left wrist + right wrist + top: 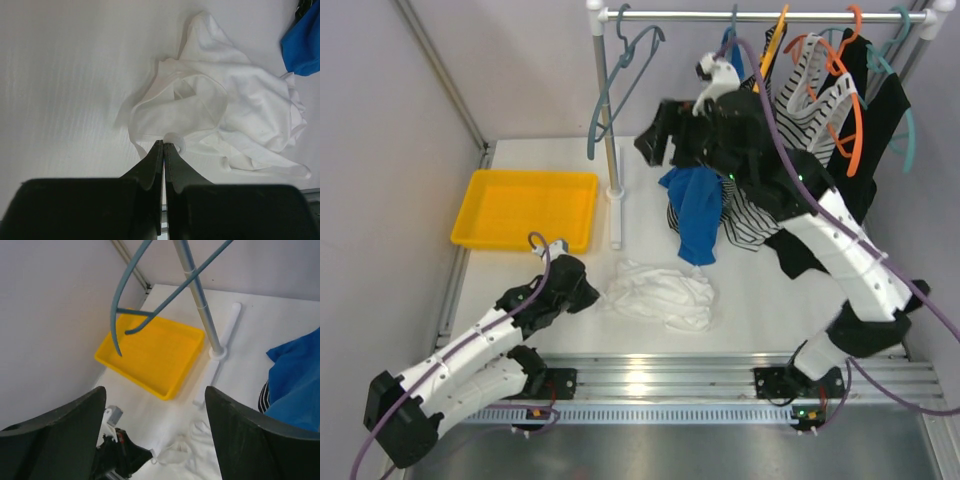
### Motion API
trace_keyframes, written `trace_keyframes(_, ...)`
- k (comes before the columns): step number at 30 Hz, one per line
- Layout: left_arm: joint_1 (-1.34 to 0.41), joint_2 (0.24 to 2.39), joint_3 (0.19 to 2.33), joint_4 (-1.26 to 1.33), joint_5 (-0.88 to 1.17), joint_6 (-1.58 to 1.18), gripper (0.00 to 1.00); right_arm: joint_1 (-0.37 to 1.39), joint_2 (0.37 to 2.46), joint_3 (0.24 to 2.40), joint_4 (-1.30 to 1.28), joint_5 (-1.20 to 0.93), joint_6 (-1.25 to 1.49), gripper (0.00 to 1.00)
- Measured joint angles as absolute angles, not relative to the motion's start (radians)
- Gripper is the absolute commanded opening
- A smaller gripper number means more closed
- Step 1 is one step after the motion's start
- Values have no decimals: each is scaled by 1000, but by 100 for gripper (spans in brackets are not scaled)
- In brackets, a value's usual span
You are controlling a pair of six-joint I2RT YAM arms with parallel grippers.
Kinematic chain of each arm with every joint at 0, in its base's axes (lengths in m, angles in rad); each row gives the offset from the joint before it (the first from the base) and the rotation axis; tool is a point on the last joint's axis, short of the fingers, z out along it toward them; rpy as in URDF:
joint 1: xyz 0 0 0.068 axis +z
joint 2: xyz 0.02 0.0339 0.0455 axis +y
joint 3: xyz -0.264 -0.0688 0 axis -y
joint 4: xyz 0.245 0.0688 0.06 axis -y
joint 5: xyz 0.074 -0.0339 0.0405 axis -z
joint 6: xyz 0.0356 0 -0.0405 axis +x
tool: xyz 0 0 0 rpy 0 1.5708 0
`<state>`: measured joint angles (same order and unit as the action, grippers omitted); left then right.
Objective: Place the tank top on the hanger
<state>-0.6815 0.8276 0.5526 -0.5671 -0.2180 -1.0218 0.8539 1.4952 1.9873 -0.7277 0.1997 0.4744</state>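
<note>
While the left hand (pixel 164 148) pinches the tank top (pixel 240 115), the right hand (pixel 155 392) gapes facing the hanger (pixel 113 315)

Top view overlooks whole table (pixel 750 310); left wrist close over tank top (pixel 240 105); right wrist high, faces tray (pixel 160 355).

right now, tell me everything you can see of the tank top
The tank top is plain white, thin soft fabric, crumpled in a heap on the white table, with a hemmed opening facing up. The left gripper is shut on one edge. The blue top hangs close behind; contact cannot be told.
</note>
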Motion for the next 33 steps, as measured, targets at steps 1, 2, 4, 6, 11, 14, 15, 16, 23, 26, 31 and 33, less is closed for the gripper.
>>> trace_keyframes(1, -682, 828, 553, -567, -217, -1019, 4, 853, 1567, 2104, -744, 217, 462, 87)
trace_keyframes(2, -682, 828, 553, -567, -216, -1018, 4, 851, 1638, 2223, -754, 232, 450, 90)
trace_keyframes(4, -682, 828, 553, -566, -213, -1014, 4, 841, 1745, 2377, -739, 252, 428, 96)
trace_keyframes(6, -682, 830, 553, -563, -209, -1007, 4, 825, 1800, 2423, -710, 276, 413, 98)
trace_keyframes(11, -682, 843, 552, -546, -198, -987, 4, 796, 1872, 2397, -619, 336, 383, 100)
trace_keyframes(14, -682, 849, 546, -535, -195, -977, 3, 795, 1908, 2397, -558, 361, 366, 100)
trace_keyframes(15, -682, 849, 543, -531, -192, -973, 3, 796, 1913, 2394, -540, 366, 364, 100)
trace_keyframes(16, -682, 849, 539, -527, -191, -971, 3, 796, 1913, 2388, -521, 372, 361, 100)
trace_keyframes(23, -682, 846, 500, -520, -176, -968, 6, 804, 1913, 2376, -404, 406, 369, 100)
trace_keyframes(26, -682, 844, 499, -519, -175, -966, 8, 818, 1918, 2380, -381, 421, 377, 100)
trace_keyframes(31, -682, 823, 499, -519, -175, -960, 9, 859, 1961, 2410, -360, 479, 376, 100)
trace_keyframes(33, -682, 819, 499, -520, -175, -954, 9, 876, 1985, 2419, -358, 510, 376, 100)
